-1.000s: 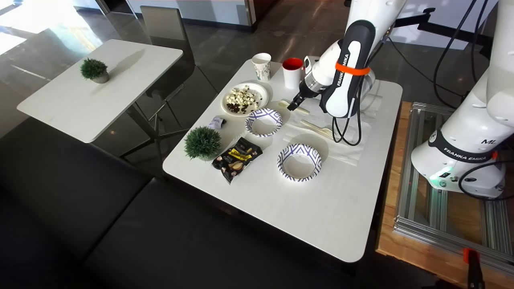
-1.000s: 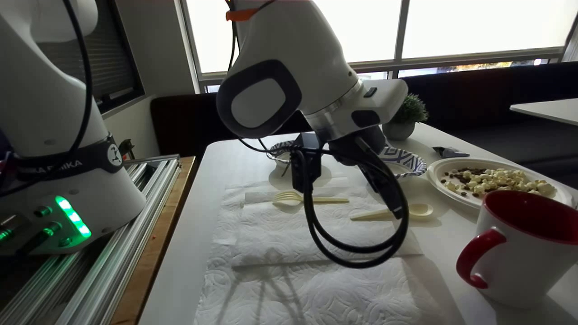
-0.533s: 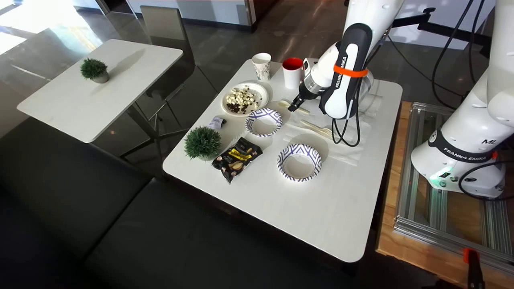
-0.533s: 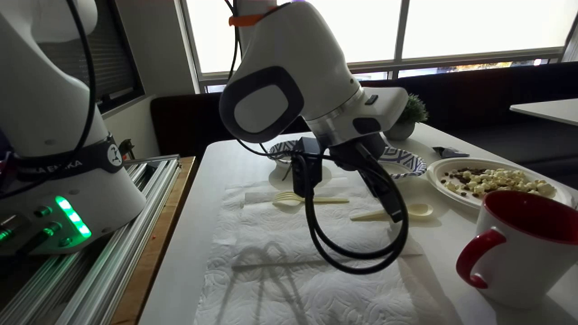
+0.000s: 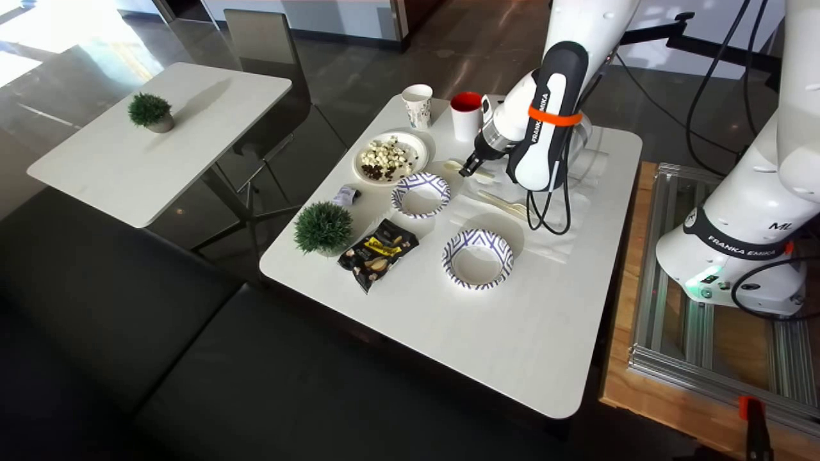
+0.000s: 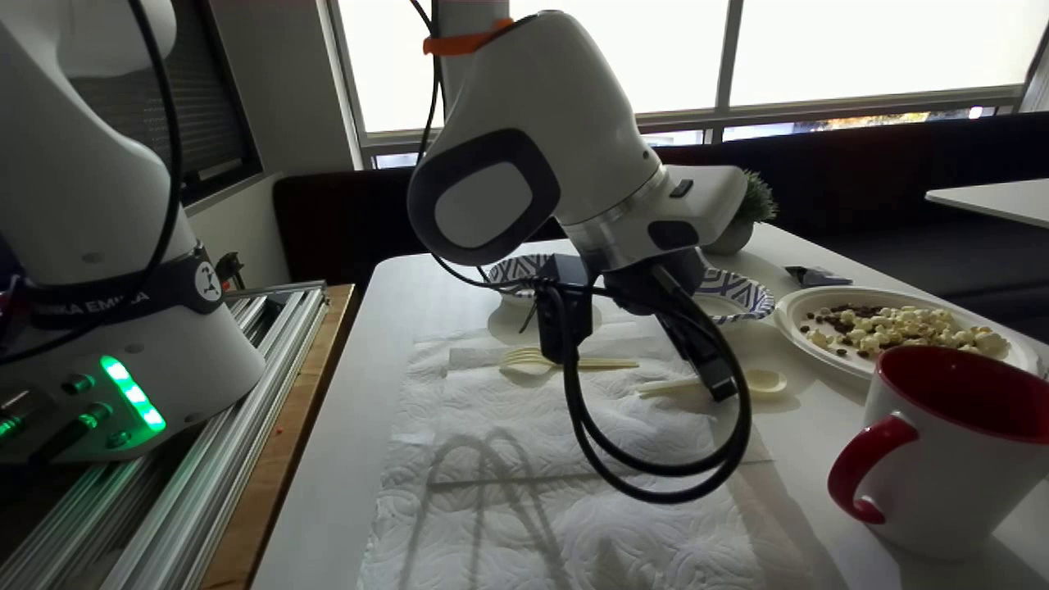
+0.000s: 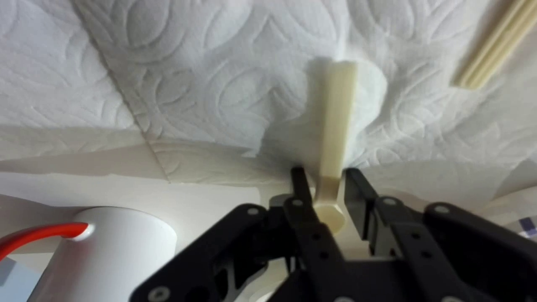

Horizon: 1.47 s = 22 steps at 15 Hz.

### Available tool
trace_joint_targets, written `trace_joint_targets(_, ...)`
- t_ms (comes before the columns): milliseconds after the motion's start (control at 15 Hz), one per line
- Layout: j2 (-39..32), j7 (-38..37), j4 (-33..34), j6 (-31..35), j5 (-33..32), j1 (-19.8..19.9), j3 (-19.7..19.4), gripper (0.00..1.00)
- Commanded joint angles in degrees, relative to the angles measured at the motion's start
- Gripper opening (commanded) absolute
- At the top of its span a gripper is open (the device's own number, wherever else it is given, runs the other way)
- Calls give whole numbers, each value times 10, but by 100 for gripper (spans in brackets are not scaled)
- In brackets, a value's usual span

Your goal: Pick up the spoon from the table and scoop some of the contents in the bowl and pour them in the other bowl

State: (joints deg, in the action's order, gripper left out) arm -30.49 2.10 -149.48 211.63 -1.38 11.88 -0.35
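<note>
In an exterior view: the gripper [image 5: 467, 171] low over the handle of the spoon [image 5: 452, 165]; spread of the jaws too small to read here; spoon lying on the table [image 5: 512, 346], near a shallow white bowl [image 5: 421, 152] with popcorn [image 5: 384, 153] and dark bits [image 5: 373, 171] in it; a patterned bowl [image 5: 421, 202] just beside that, another patterned bowl [image 5: 477, 266] well apart from it; paper cup [image 5: 418, 105] and black snack bag [image 5: 378, 253] shown by this camera alone

In an exterior view: the fork [image 6: 606, 363] shows its tines, lying on paper towels [image 6: 492, 418]; mug [image 6: 959, 483] large in the foreground, red handle clear, covering part of the white bowl's near rim; spoon's round end visible past the gripper, which hides its middle

In the wrist view: fingers [image 7: 301, 184] plain to see, parted, one to each side of the spoon's handle, slim gaps showing next to it; whether a pad brushes it cannot be told; handle's tail over the towels, round end past their edge, partly hidden; pale utensil handle [image 7: 495, 46] at upper right, mug at lower left
</note>
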Motion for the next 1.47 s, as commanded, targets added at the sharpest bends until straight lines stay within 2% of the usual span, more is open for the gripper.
trace_joint_targets(0, -4, -6, 5, 1, -7, -15, -16, 5)
trace_joint_targets(133, 2, -3, -1, 2, -3, -20, -22, 0)
trace_joint_targets(333, 4, 2, -2, 0, 2, -29, -32, 3)
trace_joint_targets(400, 3, 4, -2, 1, 3, -33, -37, 29)
trace_joint_targets(467, 3, 4, -2, 1, 3, -33, -38, 39)
trace_joint_targets(600, 7, 4, -6, 3, 3, -36, -42, 51)
trace_joint_targets(800, 15, 6, -13, 6, 4, -42, -45, 54)
trace_joint_targets(1067, 18, 6, -17, 8, 4, -47, -46, 40)
trace_joint_targets(1133, 19, 7, -18, 7, 3, -47, -46, 41)
trace_joint_targets(1200, 19, 7, -18, 8, 5, -49, -47, 38)
trace_joint_targets(1267, 18, 8, -17, 8, 5, -51, -48, 33)
trace_joint_targets(1400, 17, 8, -16, 8, 5, -52, -49, 14)
